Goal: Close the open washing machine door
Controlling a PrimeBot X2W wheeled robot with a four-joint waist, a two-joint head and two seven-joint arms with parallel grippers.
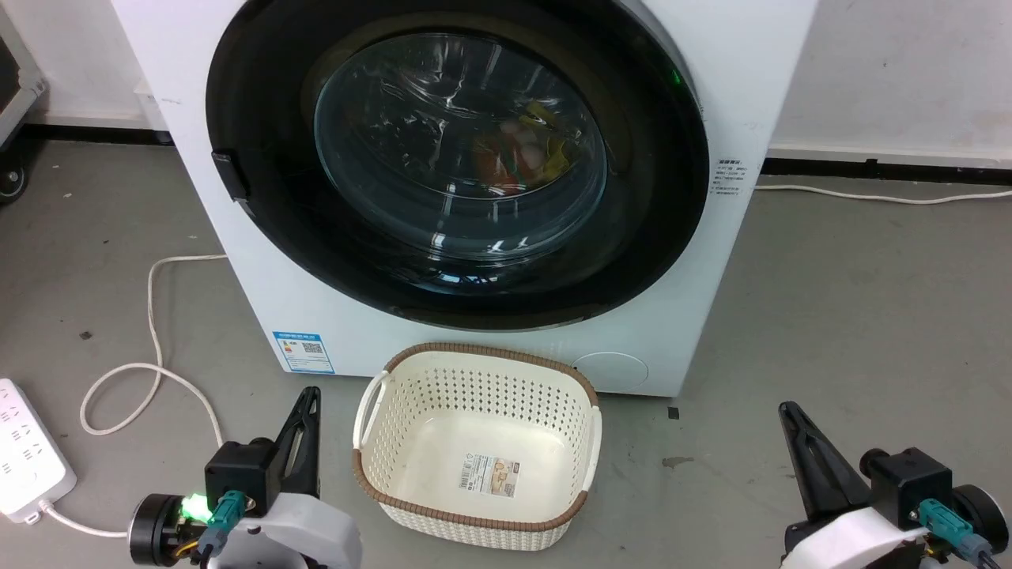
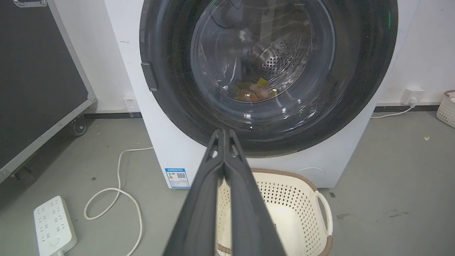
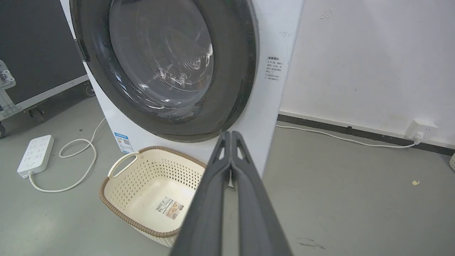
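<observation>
Resting low in front of the washing machine (image 1: 743, 71), the left gripper (image 1: 310, 399) and the right gripper (image 1: 789, 415) each have their two fingers pressed together on nothing, well apart from the machine. The washing machine door (image 1: 458, 150) lies flat against the white front, its black rim flush, with laundry visible through the glass. The closing step appears complete. The next move calls only for checking that the latch has caught. A cream basket (image 1: 371, 466) stands just before the machine.
</observation>
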